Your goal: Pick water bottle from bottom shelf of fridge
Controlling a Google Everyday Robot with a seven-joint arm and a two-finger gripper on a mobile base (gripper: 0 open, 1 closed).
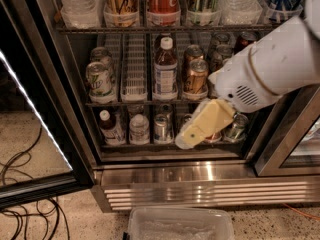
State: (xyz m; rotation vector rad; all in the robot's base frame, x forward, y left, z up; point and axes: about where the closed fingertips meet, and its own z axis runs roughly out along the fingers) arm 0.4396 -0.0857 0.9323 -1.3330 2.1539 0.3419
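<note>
The fridge (200, 176) stands open, its black-framed glass door (35, 181) swung out to the left. On the bottom shelf (150, 145) the small clear water bottle (139, 130) stands second from the left. A dark-liquid bottle (111, 129) is on its left and a can (162, 128) on its right. My gripper (189, 135), cream-coloured on a white arm (270, 64) coming from the right, hangs in front of the bottom shelf's middle-right lanes, about two lanes right of the water bottle and apart from it. It hides some cans there.
The middle shelf holds cans (99, 79), an empty lane tray (135, 69) and a labelled bottle (165, 69). The top shelf holds large bottles and cans. A clear plastic bin (180, 225) sits on the floor in front of the grille. Black cables (25, 204) lie at the left.
</note>
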